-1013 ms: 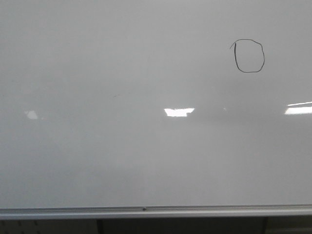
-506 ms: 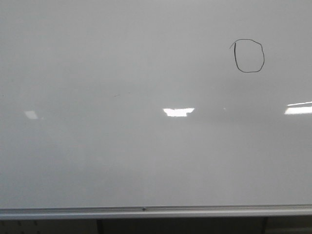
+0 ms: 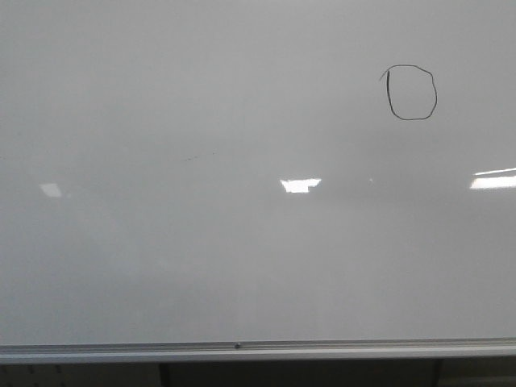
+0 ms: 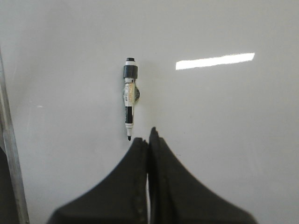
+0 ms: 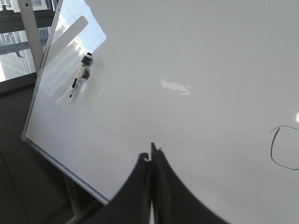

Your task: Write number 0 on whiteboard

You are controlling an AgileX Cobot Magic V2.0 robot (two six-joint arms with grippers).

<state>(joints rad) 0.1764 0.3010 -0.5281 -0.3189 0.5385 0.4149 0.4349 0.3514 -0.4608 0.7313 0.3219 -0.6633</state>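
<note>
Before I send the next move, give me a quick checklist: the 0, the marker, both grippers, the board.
1. The 0 is drawn and its loop closed: ok.
2. Marker is back on the whiteboard, uncapped tip showing: ok for parking, not ok if it should be capped.
3. Left gripper is shut and holds nothing, just short of the marker tip: ok.
4. Right gripper is shut and empty: ok.
5. Gripper contact with the board: cannot tell.
6. Stray marks: a faint speck left of centre; cannot tell if ink.
</note>
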